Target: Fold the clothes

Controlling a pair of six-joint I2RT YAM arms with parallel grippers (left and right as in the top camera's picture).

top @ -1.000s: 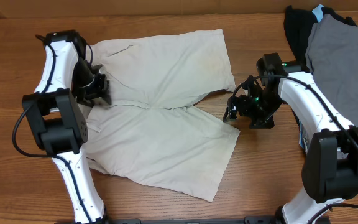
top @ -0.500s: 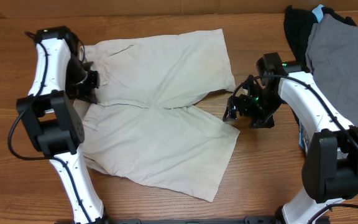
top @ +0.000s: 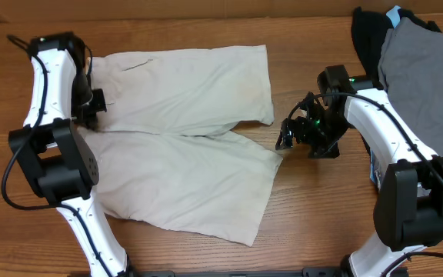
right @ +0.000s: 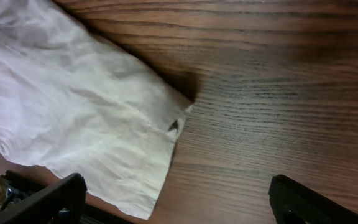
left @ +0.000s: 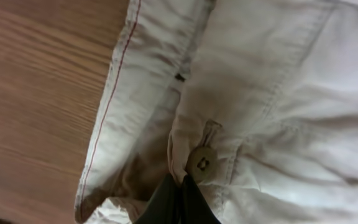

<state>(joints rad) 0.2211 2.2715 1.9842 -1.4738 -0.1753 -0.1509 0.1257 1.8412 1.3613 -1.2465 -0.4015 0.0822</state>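
The beige shorts (top: 183, 131) lie spread flat on the wooden table, waistband to the left and both legs pointing right. My left gripper (top: 91, 104) is at the waistband's middle. In the left wrist view its black fingers (left: 182, 186) are pressed together on the fabric beside the button (left: 201, 163). To the right of the upper leg's hem, my right gripper (top: 287, 137) hovers wide open. The right wrist view shows a hem corner of the shorts (right: 73, 106) near its left finger (right: 58, 196), with bare wood between the fingers.
A grey garment (top: 429, 77) lies piled at the back right, on top of a black garment (top: 368, 35), with a bit of blue (top: 394, 13) behind them. Bare wooden table (top: 329, 215) surrounds the shorts.
My left gripper closed on the waistband and drew it left. The whole pair of shorts slid left, away from my right gripper, which stayed put.
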